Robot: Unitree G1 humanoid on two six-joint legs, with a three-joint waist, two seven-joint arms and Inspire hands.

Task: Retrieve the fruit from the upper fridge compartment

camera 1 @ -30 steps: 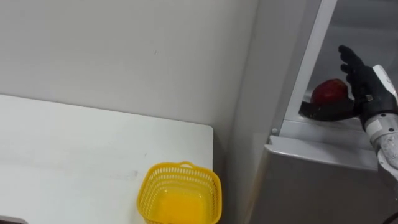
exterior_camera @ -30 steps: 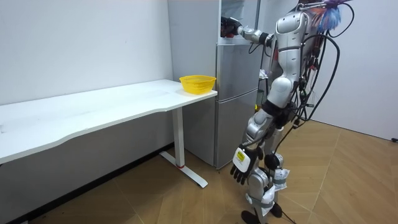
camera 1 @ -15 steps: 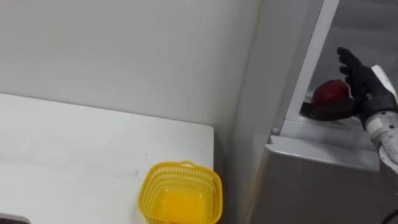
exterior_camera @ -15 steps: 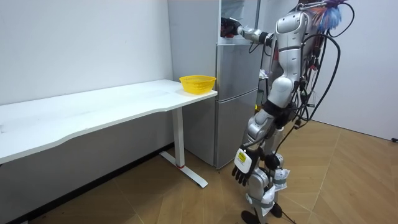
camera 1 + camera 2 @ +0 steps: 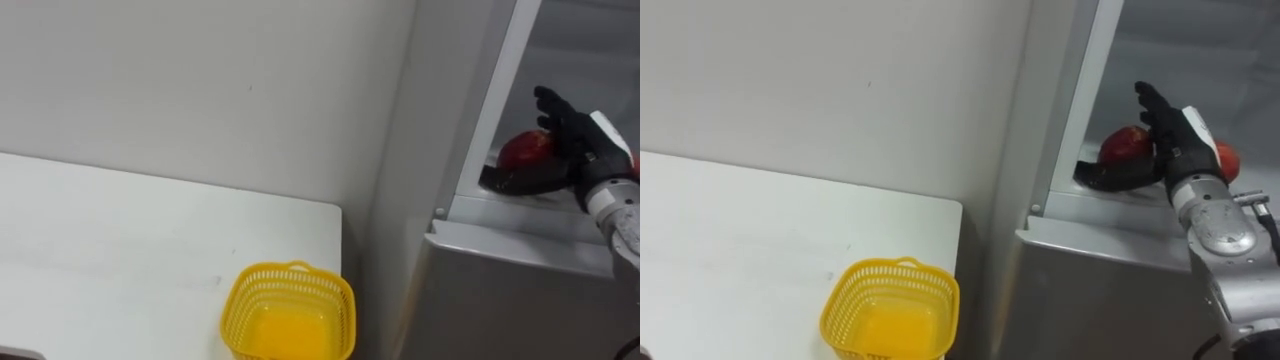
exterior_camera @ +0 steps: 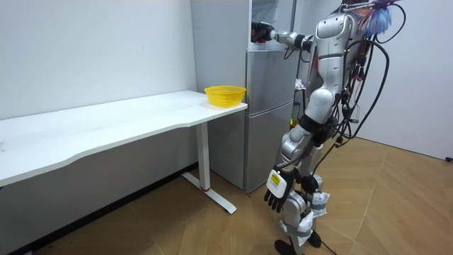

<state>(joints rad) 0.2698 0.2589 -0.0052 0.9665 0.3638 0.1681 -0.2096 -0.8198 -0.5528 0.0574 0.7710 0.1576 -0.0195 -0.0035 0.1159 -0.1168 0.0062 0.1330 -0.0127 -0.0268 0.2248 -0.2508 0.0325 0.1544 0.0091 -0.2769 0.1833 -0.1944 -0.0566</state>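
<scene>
Fridge shelf (image 5: 1140, 200): red apple (image 5: 1125, 143) between thumb and spread fingers (image 5: 1152, 105) of right hand (image 5: 1175, 140).

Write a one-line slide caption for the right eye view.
Open right hand at a red apple in the upper fridge; yellow basket on the white table nearby.

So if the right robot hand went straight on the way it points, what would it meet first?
Most likely the red fruit in the open fridge: the right robot hand, open, points at it. Whether they already touch is unclear.
</scene>
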